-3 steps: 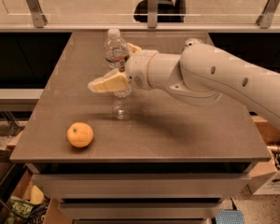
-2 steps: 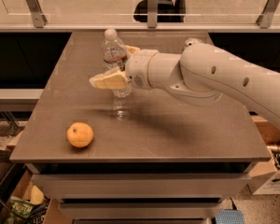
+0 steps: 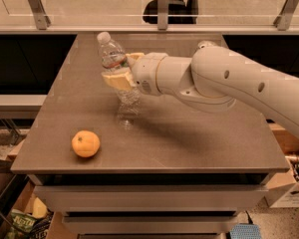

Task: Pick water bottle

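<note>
Water bottle (image 3: pixel 128 101) now leans further toward the worktop's (image 3: pixel 199 143) left edge; the gripper (image 3: pixel 120 68), clamped round its middle, has not begun lifting

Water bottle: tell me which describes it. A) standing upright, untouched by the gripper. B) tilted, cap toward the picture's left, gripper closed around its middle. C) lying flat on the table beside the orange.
B: the water bottle leans with its cap toward the picture's upper left, and the gripper is shut around its middle.

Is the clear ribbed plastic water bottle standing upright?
No, the gripper, closed around the middle of the water bottle, holds it tilted leftward.
</note>
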Tool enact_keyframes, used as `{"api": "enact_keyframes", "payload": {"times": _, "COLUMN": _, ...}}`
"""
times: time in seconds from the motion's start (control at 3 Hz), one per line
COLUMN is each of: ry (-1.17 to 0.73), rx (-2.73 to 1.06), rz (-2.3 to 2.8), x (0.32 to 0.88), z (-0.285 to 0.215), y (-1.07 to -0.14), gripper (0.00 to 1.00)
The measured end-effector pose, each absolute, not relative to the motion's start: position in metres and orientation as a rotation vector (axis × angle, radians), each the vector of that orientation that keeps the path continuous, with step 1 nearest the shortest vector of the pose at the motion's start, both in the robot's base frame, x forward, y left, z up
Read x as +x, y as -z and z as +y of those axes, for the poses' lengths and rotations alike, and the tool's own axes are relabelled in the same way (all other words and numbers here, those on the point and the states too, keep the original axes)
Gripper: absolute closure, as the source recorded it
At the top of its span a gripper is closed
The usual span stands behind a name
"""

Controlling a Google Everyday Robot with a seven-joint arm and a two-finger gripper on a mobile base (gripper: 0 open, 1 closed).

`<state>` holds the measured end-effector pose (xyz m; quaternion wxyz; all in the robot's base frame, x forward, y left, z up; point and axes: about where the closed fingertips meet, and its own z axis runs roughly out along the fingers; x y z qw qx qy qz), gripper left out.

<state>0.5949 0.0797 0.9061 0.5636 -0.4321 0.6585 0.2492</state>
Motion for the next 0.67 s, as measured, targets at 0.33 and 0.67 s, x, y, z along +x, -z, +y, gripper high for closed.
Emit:
{"api": "enact_keyframes", "payload": {"times": 0.33, "ry": -0.586, "rx": -1.021, "rz": 1.546, "x": 0.5937, "z": 0.0818, "y": -0.9079, "gripper": 0.94}}
{"api": "enact_keyframes", "payload": {"times": 0.67, "ry": -0.586, "rx": -1.024, "rz": 1.543, "x": 0.5927, "z": 0.0834, "y": -0.9094, "gripper": 1.0}}
